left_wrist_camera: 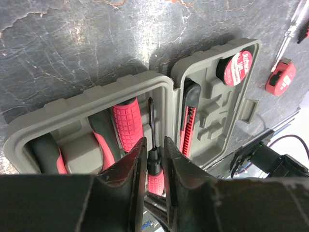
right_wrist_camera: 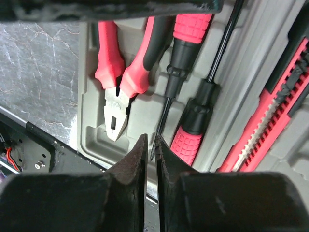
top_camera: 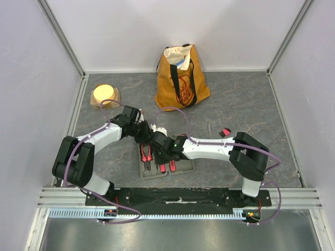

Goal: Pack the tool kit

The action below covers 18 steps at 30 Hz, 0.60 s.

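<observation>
Left tool (left_wrist_camera: pixel 153 143) closing over the light, stiff screwdriver (left_wrist_camera: pixel 154 175) with its textured red handle; right tool (right_wrist_camera: pixel 151 138) nearly pressed together

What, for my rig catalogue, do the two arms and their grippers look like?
Both the left arm and right arm have white shells with black joint housings, and purple cables loop along them. The left gripper and right gripper are black, with dark, rough-surfaced tapering fingers.
</observation>
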Tool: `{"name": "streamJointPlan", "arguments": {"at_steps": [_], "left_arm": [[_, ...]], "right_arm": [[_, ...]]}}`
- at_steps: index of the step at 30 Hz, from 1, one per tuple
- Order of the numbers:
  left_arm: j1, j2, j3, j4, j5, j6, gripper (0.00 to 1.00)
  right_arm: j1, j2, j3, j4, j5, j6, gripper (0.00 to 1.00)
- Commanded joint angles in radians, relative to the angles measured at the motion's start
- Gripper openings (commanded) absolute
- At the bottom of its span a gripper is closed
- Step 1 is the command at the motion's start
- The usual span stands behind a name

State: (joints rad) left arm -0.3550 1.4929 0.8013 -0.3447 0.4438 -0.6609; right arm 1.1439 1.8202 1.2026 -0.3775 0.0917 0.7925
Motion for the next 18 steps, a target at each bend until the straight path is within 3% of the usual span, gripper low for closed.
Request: {"name": "streamJointPlan", "arguments": {"at_steps": [1,18], "left_arm": [[-0.018,0.030,0.056,-0.036,-0.043,0.012,0.24],[-0.030,0.093,0.081,-0.120,-0.105,0.029,0.13]], "right_arm": [[0.011,0.001,0.014,0.014,-0.004,0.013,0.15],[0.020,0.067,0.017,-0.063,-0.027,0.011,0.00]]}}
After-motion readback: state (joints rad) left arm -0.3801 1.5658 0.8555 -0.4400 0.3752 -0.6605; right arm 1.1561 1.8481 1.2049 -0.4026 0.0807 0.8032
